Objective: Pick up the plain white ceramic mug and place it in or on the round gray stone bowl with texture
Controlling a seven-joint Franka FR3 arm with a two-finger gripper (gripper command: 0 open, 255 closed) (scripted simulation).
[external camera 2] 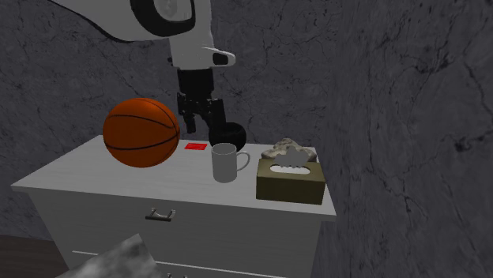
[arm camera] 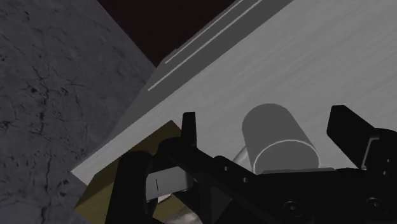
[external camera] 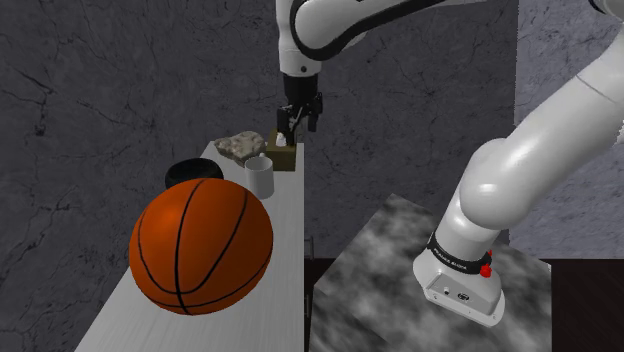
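A plain white mug (external camera: 260, 176) (external camera 2: 225, 163) stands upright on the white dresser top (external camera 2: 103, 180), its handle toward the tissue box. The round dark bowl (external camera: 192, 173) (external camera 2: 235, 135) sits just behind it, partly hidden by the mug in the second exterior view. My black gripper (external camera: 300, 124) (external camera 2: 201, 128) hangs open in the air above the dresser, higher than the mug and touching nothing. In the wrist view the mug (arm camera: 278, 140) appears between the spread fingers (arm camera: 189, 127), well below the gripper (arm camera: 267, 121).
A large orange basketball (external camera: 201, 246) (external camera 2: 141, 132) takes up the near end of the dresser in the shoulder view. An olive tissue box (external camera: 284, 156) (external camera 2: 290, 181) and a grey rock (external camera: 239, 145) (external camera 2: 289, 147) lie beside the mug. A small red card (external camera 2: 194, 146) lies flat.
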